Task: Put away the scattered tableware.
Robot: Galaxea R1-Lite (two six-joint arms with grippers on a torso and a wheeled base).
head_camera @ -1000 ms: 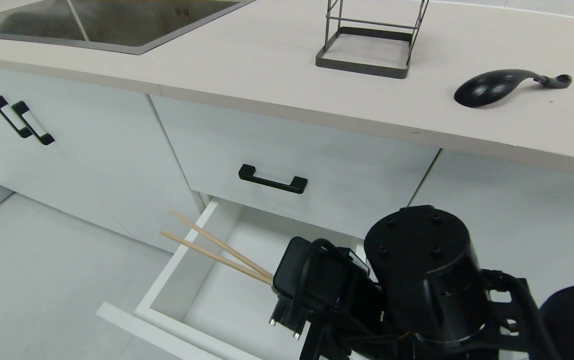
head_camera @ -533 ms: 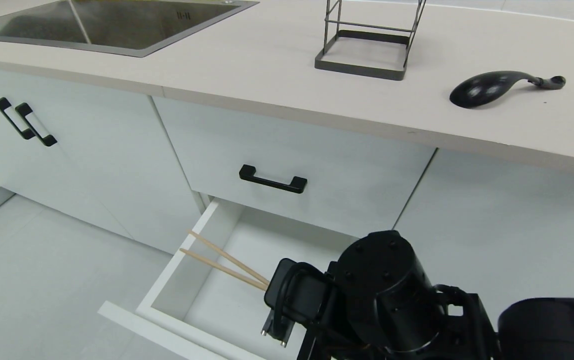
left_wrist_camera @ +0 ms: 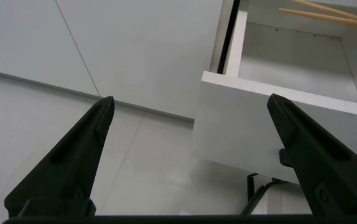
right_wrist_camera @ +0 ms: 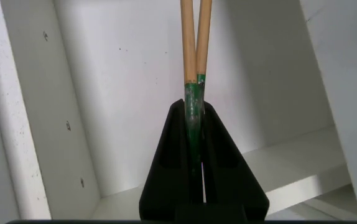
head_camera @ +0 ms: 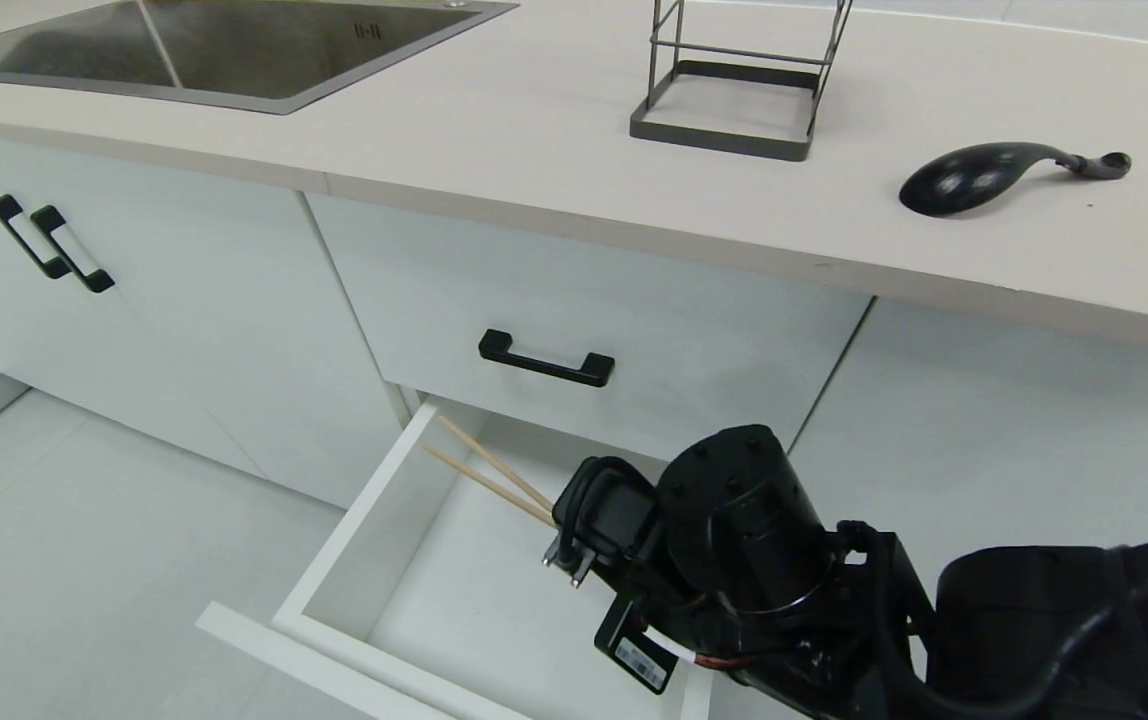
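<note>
Chopsticks (head_camera: 494,464), pinched in right jaws, are hovering over open drawer (head_camera: 364,520); left jaws spread; spoon (head_camera: 974,178) on table (head_camera: 534,130) is awaiting storage.

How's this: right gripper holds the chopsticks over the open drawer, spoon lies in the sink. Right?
Wrong on the spoon: it lies on the counter, not in the sink, as the head view shows. The rest stands: the right gripper holds the chopsticks over the open drawer.
</note>
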